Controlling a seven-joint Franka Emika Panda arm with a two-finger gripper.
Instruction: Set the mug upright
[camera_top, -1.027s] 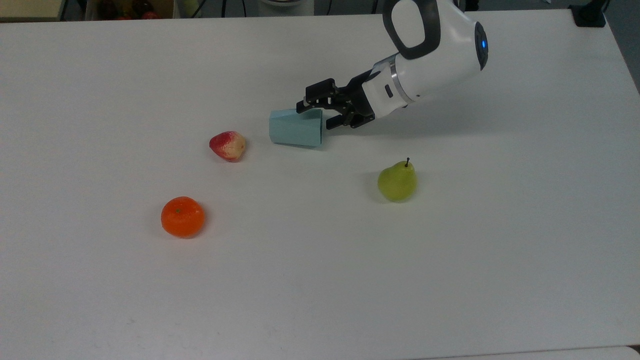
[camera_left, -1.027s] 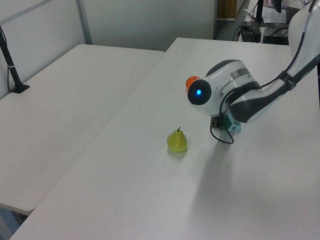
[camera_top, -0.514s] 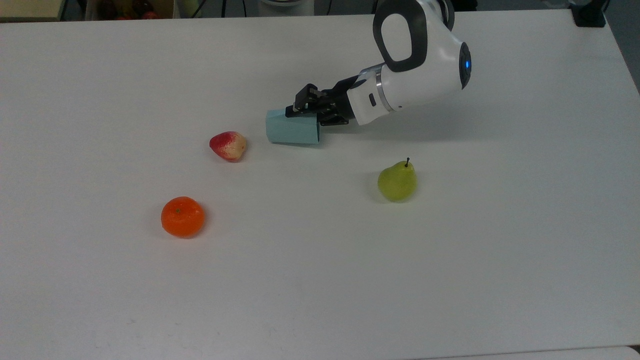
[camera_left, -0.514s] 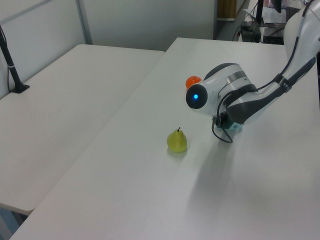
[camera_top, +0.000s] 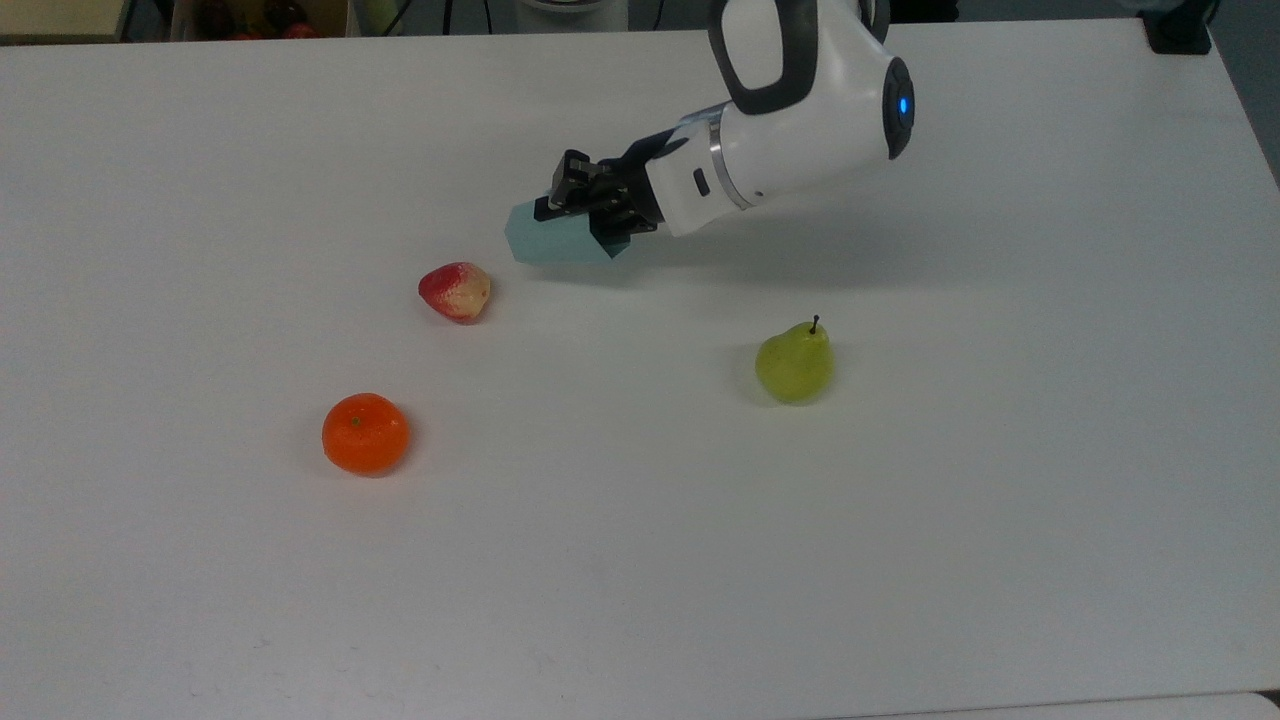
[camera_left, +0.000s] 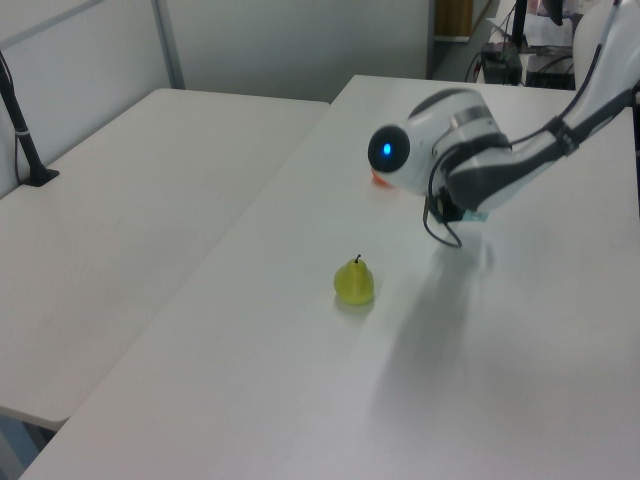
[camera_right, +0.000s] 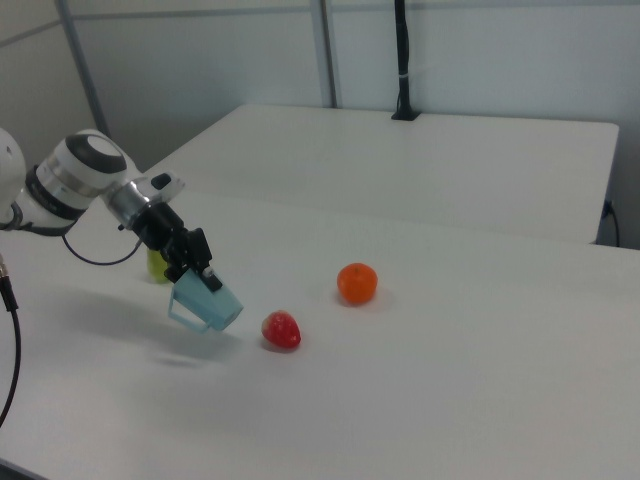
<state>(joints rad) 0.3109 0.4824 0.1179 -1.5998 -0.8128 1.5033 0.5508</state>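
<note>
White table (camera_top: 640, 600), top view, near to far: a broad bare stretch runs from the front edge up to the orange (camera_top: 365, 433) and pear (camera_top: 794, 362), which lie well apart; beyond them sits the strawberry (camera_top: 455, 291). Farther back, the gripper (camera_top: 583, 213) is pinched on the rim of the pale blue mug (camera_top: 552, 238), held on its side, tilted and raised clear of the table in the right view. The arm (camera_top: 790, 130) slopes down from the far edge.

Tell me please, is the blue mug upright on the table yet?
No. The mug hangs tilted above the table in the gripper, its shadow apart beneath it.
</note>
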